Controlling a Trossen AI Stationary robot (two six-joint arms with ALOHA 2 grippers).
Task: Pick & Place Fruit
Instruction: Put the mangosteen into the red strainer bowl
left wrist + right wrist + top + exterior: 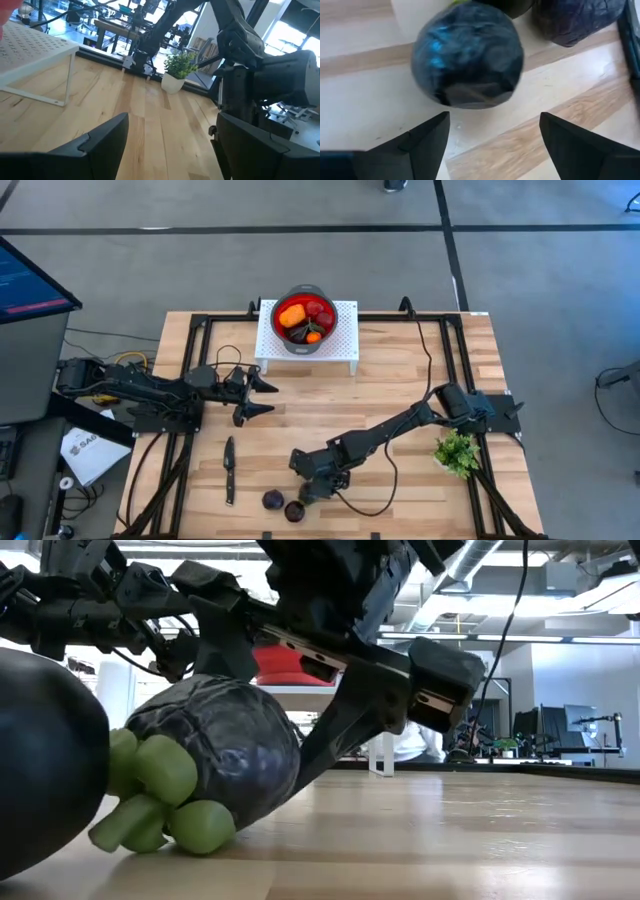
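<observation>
Three dark purple fruit (272, 500) (296, 510) lie on the wooden table near its front edge. My right gripper (306, 491) slants down just beside them, open. In the right wrist view one purple fruit (467, 60) lies just ahead of the fingertips (492, 135) and the other (575, 20) two beyond it. Nothing is between the fingers. In the low view a purple fruit with a green stem (215, 755) rests on the table under the gripper (400, 690). A red bowl (305, 315) with orange and red fruit stands on a white stand (307, 340). My left gripper (268, 397) hovers open at the left.
A slim black knife (229, 470) lies on the table left of the purple fruit. A green leafy sprig in a white pot (457, 452) stands at the right edge. A black frame (190, 380) runs around the tabletop. A monitor (30, 280) stands off the table's left.
</observation>
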